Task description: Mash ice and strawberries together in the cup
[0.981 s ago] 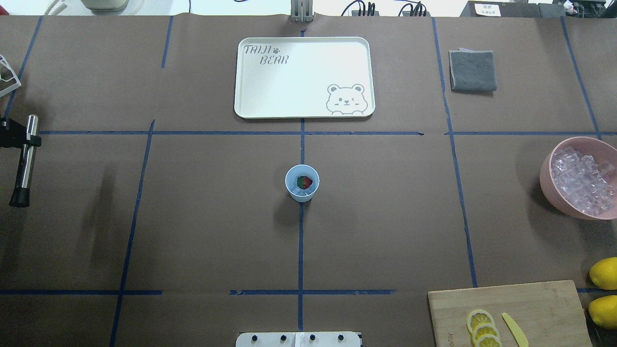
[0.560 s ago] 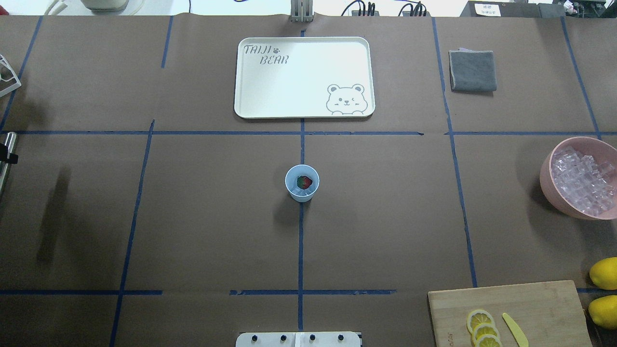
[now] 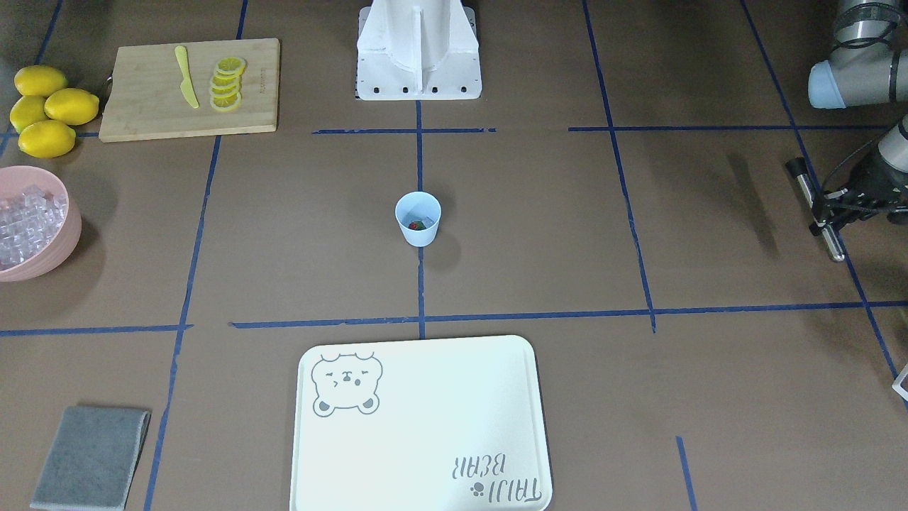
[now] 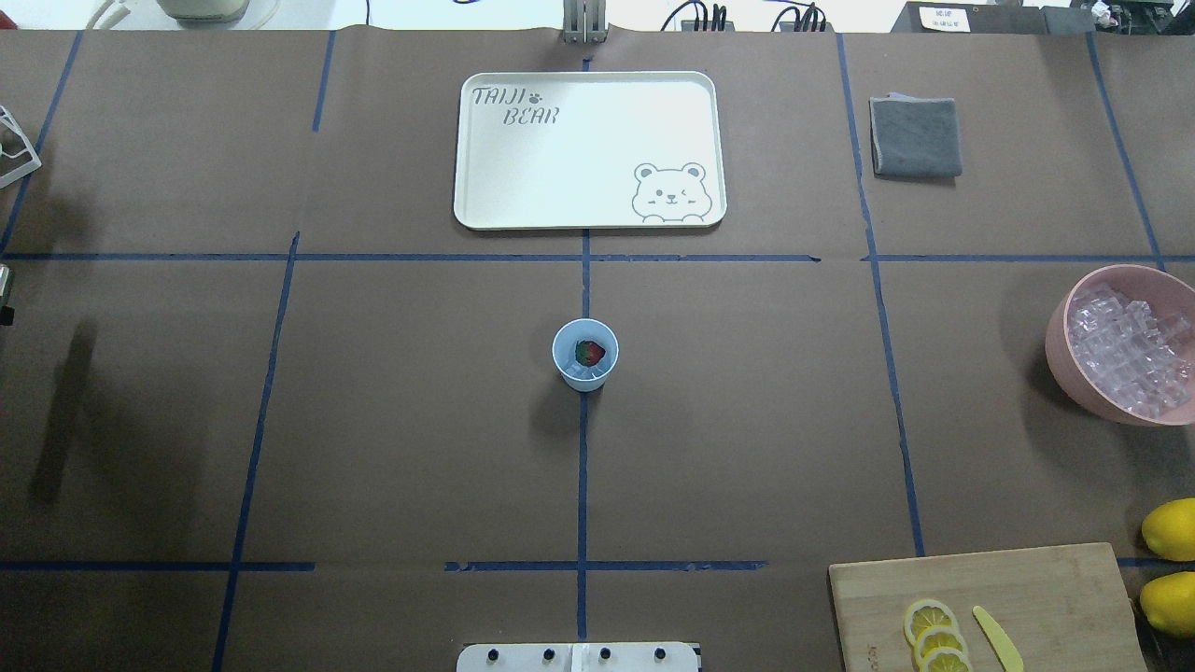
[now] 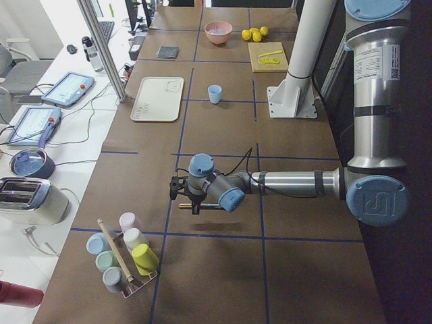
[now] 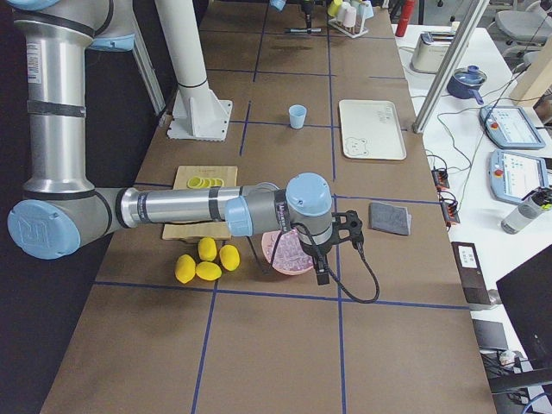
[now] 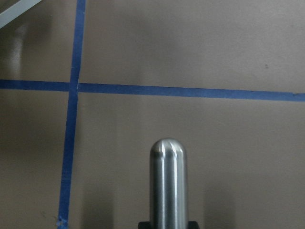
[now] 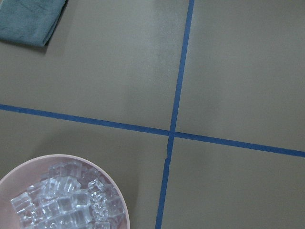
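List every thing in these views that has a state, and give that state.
cup: upright, holding strawberry and ice
strawberry: whole, unmashed, in the cup
ice: in the cup with the strawberry
pink bowl: upright, filled with ice cubes
grey cloth: folded
lemon slices: cut, overlapping
left gripper: shut on metal pestle
right gripper: open or shut, cannot tell

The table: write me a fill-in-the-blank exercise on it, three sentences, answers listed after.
The left gripper, shut on a metal rod, is far from the blue cup, which holds one red ____.
The pink bowl is full of ____.
The lemon slices lie on the wooden ____, beside a yellow knife.
Missing words: strawberry; ice; board.
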Controlling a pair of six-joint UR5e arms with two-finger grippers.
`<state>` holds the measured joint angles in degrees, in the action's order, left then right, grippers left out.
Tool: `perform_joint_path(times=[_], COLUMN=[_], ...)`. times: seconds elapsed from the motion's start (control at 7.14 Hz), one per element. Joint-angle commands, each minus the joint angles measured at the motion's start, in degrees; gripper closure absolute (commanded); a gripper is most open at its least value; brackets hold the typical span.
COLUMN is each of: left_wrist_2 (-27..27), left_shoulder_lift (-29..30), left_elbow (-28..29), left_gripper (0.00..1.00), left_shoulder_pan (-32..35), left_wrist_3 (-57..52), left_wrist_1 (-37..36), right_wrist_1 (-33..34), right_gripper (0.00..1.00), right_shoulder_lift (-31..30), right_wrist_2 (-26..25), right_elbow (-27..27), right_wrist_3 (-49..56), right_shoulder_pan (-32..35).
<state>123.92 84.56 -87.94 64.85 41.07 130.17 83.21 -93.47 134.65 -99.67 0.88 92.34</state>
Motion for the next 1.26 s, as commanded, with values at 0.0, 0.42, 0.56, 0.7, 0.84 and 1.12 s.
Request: perform_joint_path(times=[0.0,0.42,0.56,0.7,0.84,1.12], left_wrist_2=[-2.5,-3.0,-4.2,-4.2,-4.2,-4.2], left_shoulder_lift=[0.0,-0.4,-0.9,-1.1,-1.2,-1.4], left_elbow=[0.3,0.4,0.4,0.4,0.4,0.4], left_gripper=[1.0,1.0,1.0,1.0,1.0,1.0], left_shoulder_pan=[-2.0,-2.5,-2.5,-2.6,-2.7,-2.8], left_wrist_3=[-0.1,-3.4,-3.8,-4.2,-4.2,-4.2], left_wrist_1=[-0.1,-0.5,-0.6,-0.6,-0.6,-0.6], right_wrist_1=[0.0,0.0,0.0,0.0,-0.1,0.0], right_gripper=[0.0,0.0,0.0,0.0,0.0,0.0], right_shoulder_lift=[0.2,0.5,0.5,0.6,0.6,0.6], right_wrist_2=[0.0,-0.1,-0.1,-0.1,-0.1,-0.1], right_elbow=[-0.1,-0.1,-0.1,-0.1,-0.1,-0.4], right_wrist_3=[0.0,0.0,0.0,0.0,0.0,0.0], right_shoulder_pan=[0.0,0.0,0.0,0.0,0.0,0.0])
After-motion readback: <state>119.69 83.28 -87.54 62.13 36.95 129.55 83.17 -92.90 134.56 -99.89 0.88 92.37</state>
